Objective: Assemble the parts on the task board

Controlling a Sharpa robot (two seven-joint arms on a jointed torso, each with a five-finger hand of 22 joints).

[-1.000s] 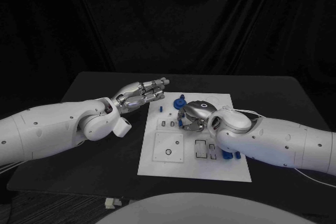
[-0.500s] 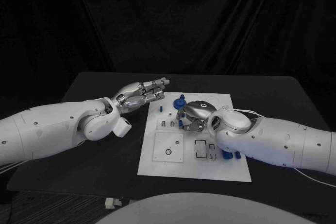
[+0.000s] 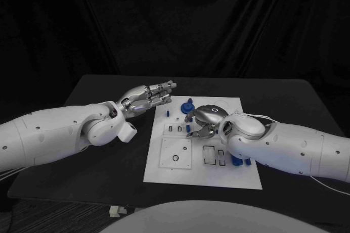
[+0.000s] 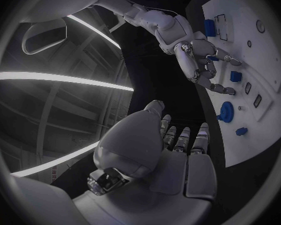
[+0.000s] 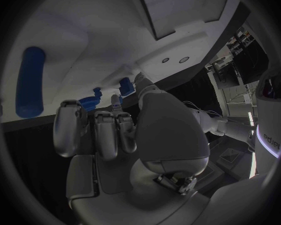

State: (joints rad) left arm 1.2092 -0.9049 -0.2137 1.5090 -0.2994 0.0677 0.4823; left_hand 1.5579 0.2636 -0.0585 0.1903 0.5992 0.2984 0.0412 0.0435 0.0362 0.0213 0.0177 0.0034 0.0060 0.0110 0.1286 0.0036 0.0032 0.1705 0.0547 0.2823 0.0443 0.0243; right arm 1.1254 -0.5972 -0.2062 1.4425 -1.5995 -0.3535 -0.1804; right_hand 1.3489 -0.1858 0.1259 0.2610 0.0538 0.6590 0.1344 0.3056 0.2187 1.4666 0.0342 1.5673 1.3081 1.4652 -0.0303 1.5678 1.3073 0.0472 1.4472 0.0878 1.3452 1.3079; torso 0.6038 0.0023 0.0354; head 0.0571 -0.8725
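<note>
The white task board [image 3: 182,168] lies mid-table. My right hand [image 3: 203,118] hovers low over its far half with fingers curled down. Thumb and a finger are open around a small blue part [image 5: 126,85], seen from the head camera as a blue part [image 3: 191,126] under the fingertips. I cannot tell whether it is off the board. The left wrist view also has that right hand [image 4: 202,64] over the board [image 4: 265,60]. My left hand [image 3: 149,96] floats beside the board's far left corner, fingers stretched out, holding nothing. A round blue part [image 3: 189,102] stands at the far edge.
A small blue peg [image 3: 167,112] sits near the board's left edge, and more blue parts [image 3: 241,162] lie beside my right forearm. A long blue cylinder [image 5: 29,81] rests on the board [image 5: 84,25]. Bare black table [image 3: 102,162] surrounds the board.
My right hand has shifted slightly to the right over the board, with the small blue part still under its fingers. The left hand has stayed put.
</note>
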